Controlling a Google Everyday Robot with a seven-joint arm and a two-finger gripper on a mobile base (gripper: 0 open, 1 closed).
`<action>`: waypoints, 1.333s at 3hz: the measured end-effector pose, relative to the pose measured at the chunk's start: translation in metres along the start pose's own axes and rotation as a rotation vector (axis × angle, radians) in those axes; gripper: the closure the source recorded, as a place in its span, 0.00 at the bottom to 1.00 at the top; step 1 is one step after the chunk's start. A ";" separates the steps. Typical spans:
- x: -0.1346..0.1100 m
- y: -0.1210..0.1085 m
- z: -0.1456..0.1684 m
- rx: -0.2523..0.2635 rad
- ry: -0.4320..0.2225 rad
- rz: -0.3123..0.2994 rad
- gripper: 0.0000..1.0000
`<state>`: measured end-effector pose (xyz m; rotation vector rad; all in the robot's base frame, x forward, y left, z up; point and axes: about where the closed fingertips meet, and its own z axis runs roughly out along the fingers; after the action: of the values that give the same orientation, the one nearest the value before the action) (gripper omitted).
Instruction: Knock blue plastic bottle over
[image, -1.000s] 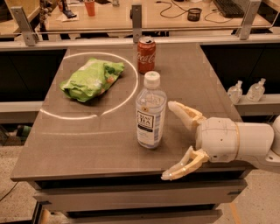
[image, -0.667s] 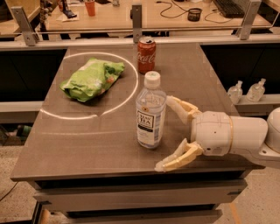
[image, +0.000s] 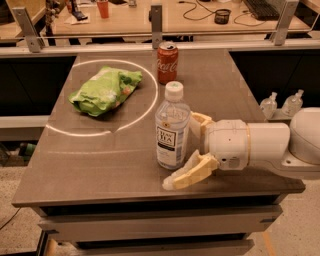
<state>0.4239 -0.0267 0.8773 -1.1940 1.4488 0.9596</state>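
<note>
Bottle (image: 172, 131): upright, long axis vertical, near the front edge of the table (image: 100, 155), at 9 o'clock from the gripper (image: 185, 152), whose jaws stand apart, one behind and one before the bottle's right flank.

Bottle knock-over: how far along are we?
Approach looks done: the gripper sits beside the blue plastic bottle, fingers open, one behind it, one in front. In hand: lining up the push. Left: the tip itself; the bottle stands upright on the table.
</note>
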 end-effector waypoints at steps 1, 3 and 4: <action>0.005 0.012 0.017 -0.048 0.050 0.060 0.17; 0.006 0.022 0.025 -0.072 0.044 0.114 0.64; -0.013 0.021 0.024 -0.101 0.084 0.032 0.88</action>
<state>0.4087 0.0033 0.8852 -1.3017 1.5045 1.0253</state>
